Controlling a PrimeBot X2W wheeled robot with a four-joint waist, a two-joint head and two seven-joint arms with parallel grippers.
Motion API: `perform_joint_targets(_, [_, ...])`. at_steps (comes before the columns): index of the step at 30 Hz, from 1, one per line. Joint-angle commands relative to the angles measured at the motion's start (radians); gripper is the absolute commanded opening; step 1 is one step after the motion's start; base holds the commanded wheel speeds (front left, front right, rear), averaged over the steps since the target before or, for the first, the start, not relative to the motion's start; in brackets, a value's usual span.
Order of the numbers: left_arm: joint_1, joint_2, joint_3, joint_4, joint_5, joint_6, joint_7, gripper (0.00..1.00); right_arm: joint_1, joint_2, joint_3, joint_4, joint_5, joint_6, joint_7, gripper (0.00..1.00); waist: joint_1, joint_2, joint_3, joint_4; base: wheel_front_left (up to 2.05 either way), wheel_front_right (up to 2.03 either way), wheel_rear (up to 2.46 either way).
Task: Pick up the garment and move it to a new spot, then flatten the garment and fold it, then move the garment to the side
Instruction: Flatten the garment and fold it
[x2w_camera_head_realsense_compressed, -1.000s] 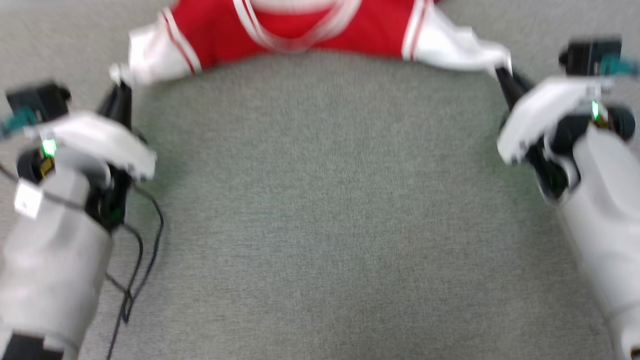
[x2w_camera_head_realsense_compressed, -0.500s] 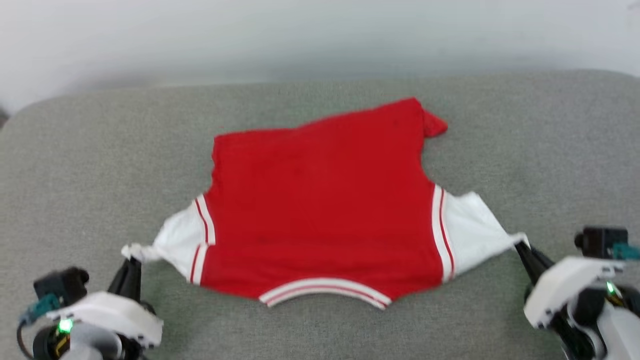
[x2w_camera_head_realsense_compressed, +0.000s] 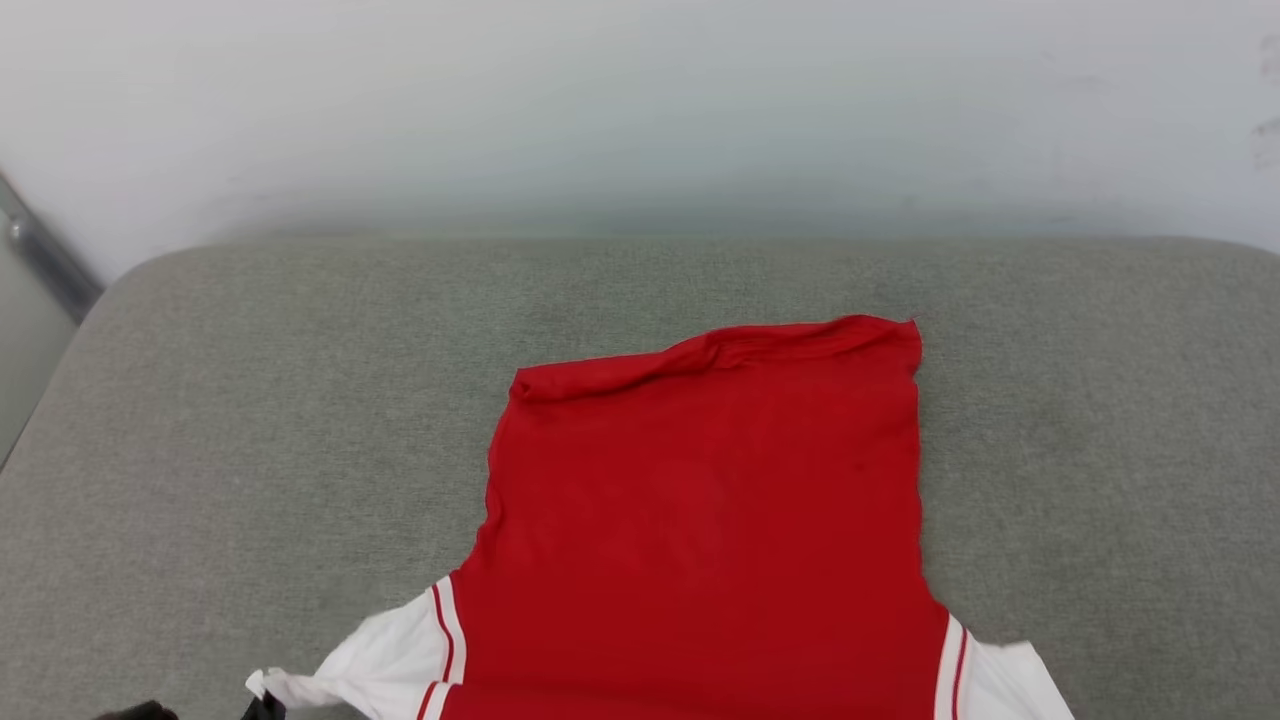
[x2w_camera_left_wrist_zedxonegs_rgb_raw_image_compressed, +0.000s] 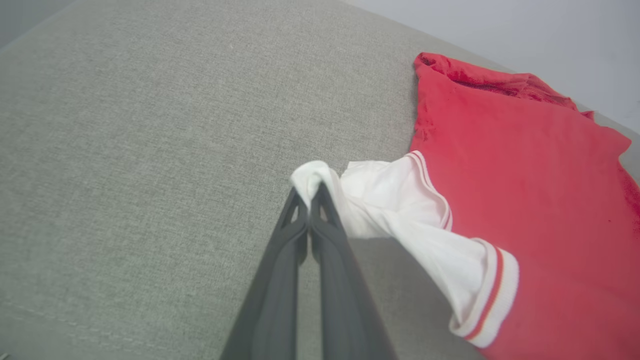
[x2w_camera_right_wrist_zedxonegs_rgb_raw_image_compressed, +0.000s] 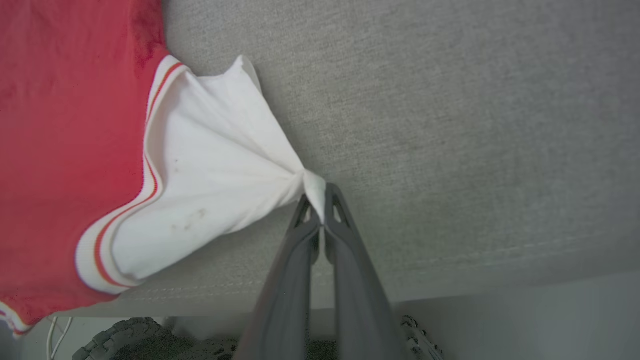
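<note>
Head view: the garment (x2w_camera_head_realsense_compressed: 705, 520) lies flat on the grey cushion (x2w_camera_head_realsense_compressed: 250, 400), centre to 6 o'clock; left wrist view: left gripper (x2w_camera_left_wrist_zedxonegs_rgb_raw_image_compressed: 310, 194) pinches one white sleeve (x2w_camera_left_wrist_zedxonegs_rgb_raw_image_compressed: 385, 200), red body at 3 o'clock; right wrist view: right gripper (x2w_camera_right_wrist_zedxonegs_rgb_raw_image_compressed: 321, 200) pinches the other, body at 9 o'clock

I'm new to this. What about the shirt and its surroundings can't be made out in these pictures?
- The garment's neckline: cut off by the head view's bottom edge.
- Its underside: lying against the grey cushion, so any print is hidden.
- Sleeve tips: pinched inside the shut left end effector and right end effector, wrist views.
- Dark treaded shape, right wrist view: blurred, cut by the bottom edge.
</note>
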Motion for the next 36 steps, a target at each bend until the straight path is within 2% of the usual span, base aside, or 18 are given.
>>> perform_joint_targets(1, [0.027,0.01,0.009,-0.018,-0.001,0.017,0.002,0.0,0.028,0.01,-0.02,-0.028,-0.016,-0.001,0.024,0.0,0.0003,0.0,-0.007,0.008,0.0,0.0,0.0])
perform_joint_targets(4, [0.049,0.013,0.002,-0.059,0.009,0.035,0.008,0.0,0.057,0.028,-0.037,-0.076,-0.042,-0.001,0.065,0.0,0.0003,0.0,-0.01,0.015,0.0,0.0,0.0])
perform_joint_targets(5, [0.049,0.014,-0.002,-0.071,0.013,0.037,0.008,0.0,0.053,0.032,-0.038,-0.088,-0.044,-0.001,0.07,0.44,0.0003,0.0,-0.009,0.017,0.0,0.0,0.0])
perform_joint_targets(6, [0.044,0.014,-0.009,-0.082,0.016,0.037,0.012,0.0,0.045,0.036,-0.034,-0.097,-0.045,-0.001,0.071,1.0,0.0003,0.0,-0.007,0.02,0.0,0.0,0.0])
perform_joint_targets(12, [-0.007,0.003,-0.037,-0.134,0.043,0.035,0.016,0.0,-0.107,0.042,-0.04,-0.125,-0.048,-0.001,-0.031,1.0,0.0003,0.0,0.025,0.034,0.0,0.0,0.0])
perform_joint_targets(16, [-0.048,0.0,-0.044,-0.166,0.063,0.036,0.008,0.0,-0.29,0.031,-0.052,-0.054,-0.058,-0.001,-0.101,1.0,0.0003,0.0,0.074,0.049,0.0,0.0,0.0])
perform_joint_targets(19, [-0.087,-0.007,-0.056,-0.186,0.08,0.025,0.003,0.0,-0.447,-0.001,-0.054,0.042,-0.061,-0.001,-0.108,1.0,0.0003,0.0,0.121,0.08,0.0,0.0,0.0])
perform_joint_targets(23, [-0.155,-0.025,-0.072,-0.203,0.098,-0.003,-0.01,0.0,-0.647,-0.07,-0.057,0.19,-0.069,-0.001,-0.046,1.0,0.0003,0.0,0.192,0.137,0.0,0.0,0.0])
perform_joint_targets(30, [-0.274,-0.071,-0.102,-0.181,0.106,-0.072,-0.046,0.0,-0.964,-0.164,-0.065,0.399,-0.129,-0.001,0.171,1.0,0.0003,0.0,0.318,0.23,0.0,0.0,0.0])
perform_joint_targets(34, [-0.33,-0.095,-0.113,-0.152,0.111,-0.111,-0.067,0.0,-1.088,-0.185,-0.047,0.473,-0.187,-0.001,0.297,1.0,0.0003,0.0,0.386,0.266,0.0,0.0,0.0])
perform_joint_targets(36, [-0.342,-0.099,-0.114,-0.145,0.112,-0.119,-0.072,0.0,-1.111,-0.188,-0.046,0.486,-0.198,-0.001,0.318,1.0,0.0003,0.0,0.4,0.273,0.0,0.0,0.0])
